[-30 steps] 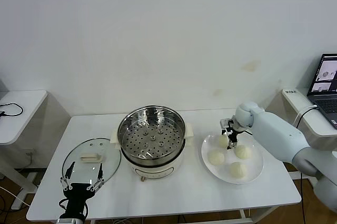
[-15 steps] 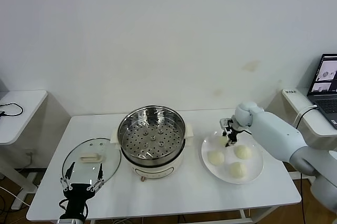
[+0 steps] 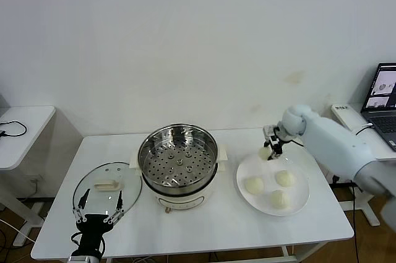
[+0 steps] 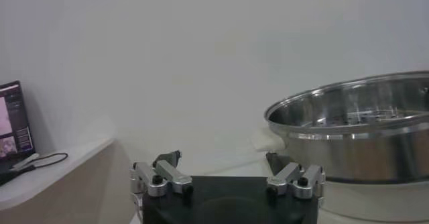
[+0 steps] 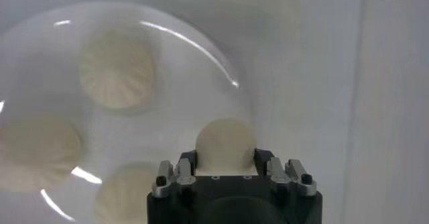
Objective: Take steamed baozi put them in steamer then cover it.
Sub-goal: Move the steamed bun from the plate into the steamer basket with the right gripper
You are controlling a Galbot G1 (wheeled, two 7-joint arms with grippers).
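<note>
My right gripper [image 3: 270, 146] is shut on one steamed baozi [image 3: 265, 151] and holds it above the far left rim of the white plate [image 3: 247, 200]. In the right wrist view the held baozi [image 5: 225, 143] sits between the fingers. Three more baozi lie on the plate [image 3: 254, 184] [image 3: 285, 178] [image 3: 279, 198]. The steamer [image 3: 177, 156], a steel perforated basket in a cream pot base, stands empty at the table's middle. The glass cover [image 3: 106, 187] lies flat to the steamer's left. My left gripper [image 3: 99, 215] is open, parked well above the table by the cover's near edge.
The white table's front edge [image 3: 185, 250] runs below the pot. A side table with a cable [image 3: 15, 130] stands at the left, and a laptop [image 3: 383, 99] on a shelf at the right.
My right gripper has risen from the plate with a baozi in it, lifting up and slightly back. The left arm has not moved.
</note>
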